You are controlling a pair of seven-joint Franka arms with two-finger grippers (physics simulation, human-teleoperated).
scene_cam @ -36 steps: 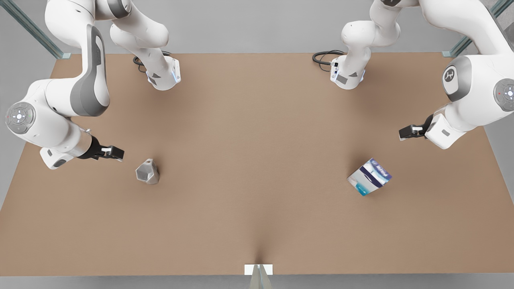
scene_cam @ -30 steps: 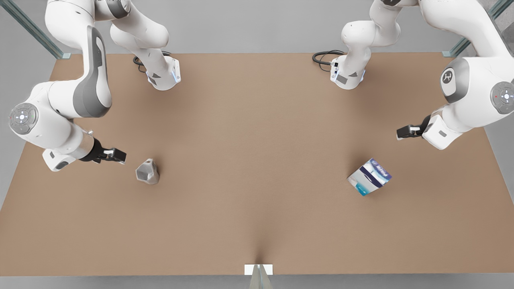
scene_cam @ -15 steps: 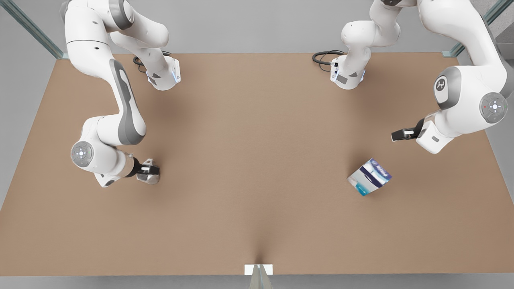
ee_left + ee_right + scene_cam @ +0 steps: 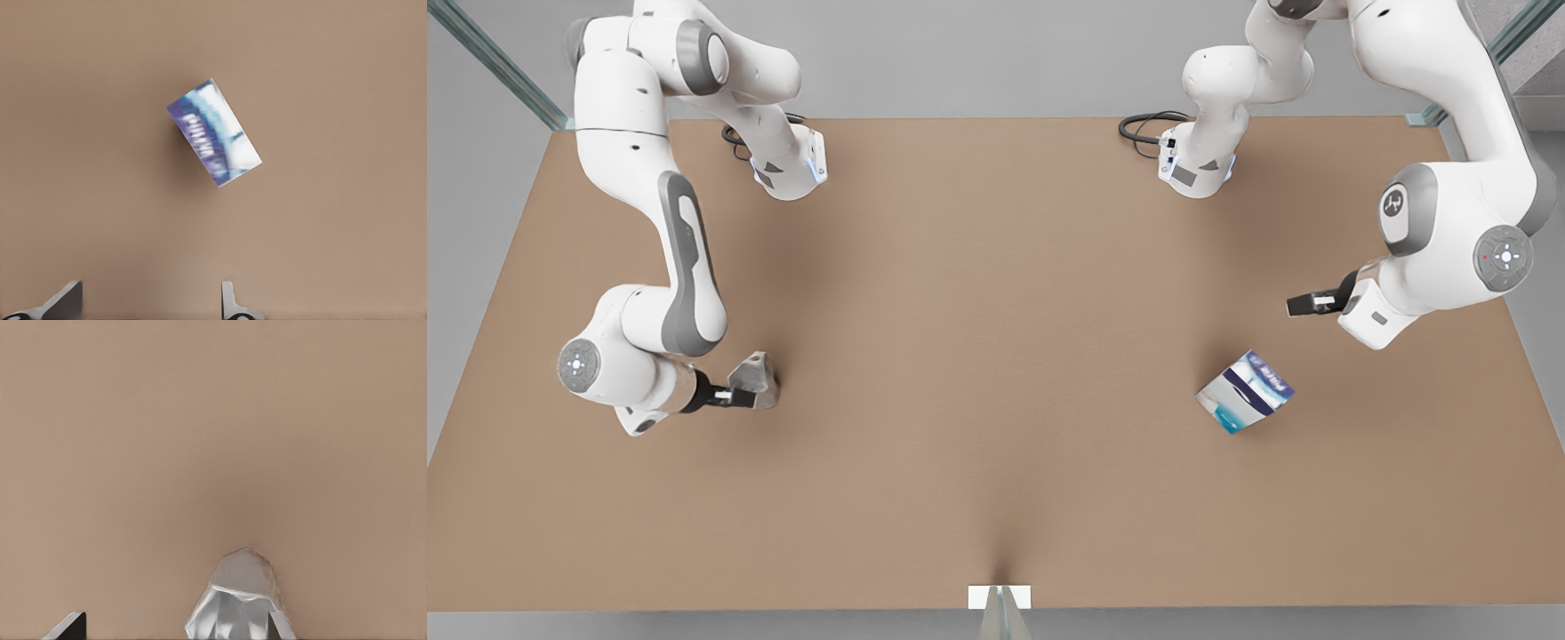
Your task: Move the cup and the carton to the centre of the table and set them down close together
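The right gripper (image 4: 734, 398) has swung in with parted jaws around the cup (image 4: 758, 377), nearly ready to grasp, while the open-jawed left gripper (image 4: 1303, 304) approaches the carton (image 4: 1245, 391) ahead of it.

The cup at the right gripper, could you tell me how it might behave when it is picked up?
The cup has angular facets, so it probably won't roll if nudged. Its tapering sides may let it slip or twist in the right gripper, whose jaws stand open around it. Small, so likely light.

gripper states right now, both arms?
Left tool: open, short of the carton, holding nothing.
Right tool: open, at the cup, not yet closed on it.
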